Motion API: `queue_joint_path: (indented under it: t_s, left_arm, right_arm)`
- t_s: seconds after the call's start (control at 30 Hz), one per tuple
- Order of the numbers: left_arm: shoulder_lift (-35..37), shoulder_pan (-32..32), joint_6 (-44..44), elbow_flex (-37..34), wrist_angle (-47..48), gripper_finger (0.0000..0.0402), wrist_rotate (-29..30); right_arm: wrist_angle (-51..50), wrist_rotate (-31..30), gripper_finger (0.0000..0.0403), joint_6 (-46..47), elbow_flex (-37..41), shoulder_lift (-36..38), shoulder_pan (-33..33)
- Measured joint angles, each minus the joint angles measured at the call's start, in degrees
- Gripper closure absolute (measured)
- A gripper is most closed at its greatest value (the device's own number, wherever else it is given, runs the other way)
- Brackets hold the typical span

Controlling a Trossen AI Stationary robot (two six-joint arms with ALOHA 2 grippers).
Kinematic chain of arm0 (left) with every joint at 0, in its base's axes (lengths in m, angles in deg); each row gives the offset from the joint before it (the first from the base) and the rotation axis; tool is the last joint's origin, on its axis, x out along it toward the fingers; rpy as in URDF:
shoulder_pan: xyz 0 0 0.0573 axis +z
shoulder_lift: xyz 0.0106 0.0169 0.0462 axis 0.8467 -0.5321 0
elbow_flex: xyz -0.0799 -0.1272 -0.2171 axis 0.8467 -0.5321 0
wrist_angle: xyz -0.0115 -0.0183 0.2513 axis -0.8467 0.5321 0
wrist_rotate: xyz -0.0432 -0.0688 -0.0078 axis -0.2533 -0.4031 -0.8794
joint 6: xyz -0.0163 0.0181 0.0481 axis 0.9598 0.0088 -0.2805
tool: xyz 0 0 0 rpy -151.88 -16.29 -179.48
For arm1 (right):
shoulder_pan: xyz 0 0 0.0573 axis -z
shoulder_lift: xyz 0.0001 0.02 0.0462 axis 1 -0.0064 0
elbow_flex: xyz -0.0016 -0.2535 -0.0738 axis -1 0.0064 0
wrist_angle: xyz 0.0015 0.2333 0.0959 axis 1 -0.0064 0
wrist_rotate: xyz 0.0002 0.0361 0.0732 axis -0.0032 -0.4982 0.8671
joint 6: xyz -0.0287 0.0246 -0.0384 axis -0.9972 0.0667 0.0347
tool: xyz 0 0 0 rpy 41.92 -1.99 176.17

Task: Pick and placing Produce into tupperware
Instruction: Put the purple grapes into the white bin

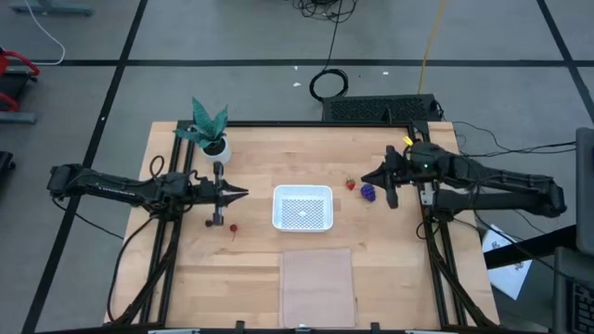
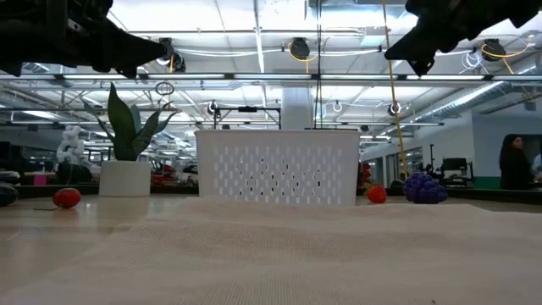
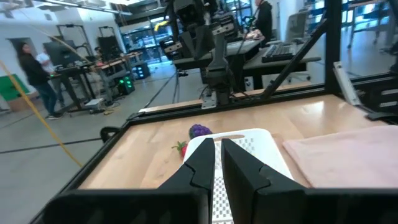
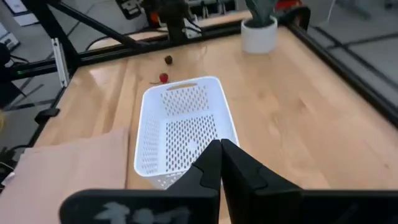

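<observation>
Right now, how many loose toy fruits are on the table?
4: a purple cluster and red strawberry right of the tupperware; a red piece and dark berry left. None visibly inside.

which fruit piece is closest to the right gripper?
The purple cluster, right of the white container, almost under the right gripper. The red piece beside it is slightly farther; the other red piece lies across the table.
</observation>
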Motion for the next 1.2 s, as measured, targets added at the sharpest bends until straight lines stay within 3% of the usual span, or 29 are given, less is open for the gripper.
queue_joint_path:
  t_s: [0.17, 0.47, 0.87, 1.2]
  left_arm:
    - [0.0, 0.0, -0.15, 0.0, 0.02, 0.0369, 1.11]
    - [0.0, 0.0, -0.18, 0.0, -0.04, 0.0369, 1.15]
    - [0.0, 0.0, -0.55, 0.0, -0.07, 0.0369, 1.15]
    - [0.0, 0.0, -0.5, 0.01, -0.04, 0.0369, 1.11]
  right_arm:
    - [-9.11, -0.14, 0.0403, 2.73, -3.63, -2.02, 0.0]
    - [-28.34, -7.32, 0.0403, 5.21, -15.19, -10.07, 0.02]
    - [-42.43, -7.43, 0.0403, 8.23, -26.65, -27.08, 0.55]
    - [-46.46, -7.63, 0.0403, 9.19, -29.25, -31.87, 3.54]
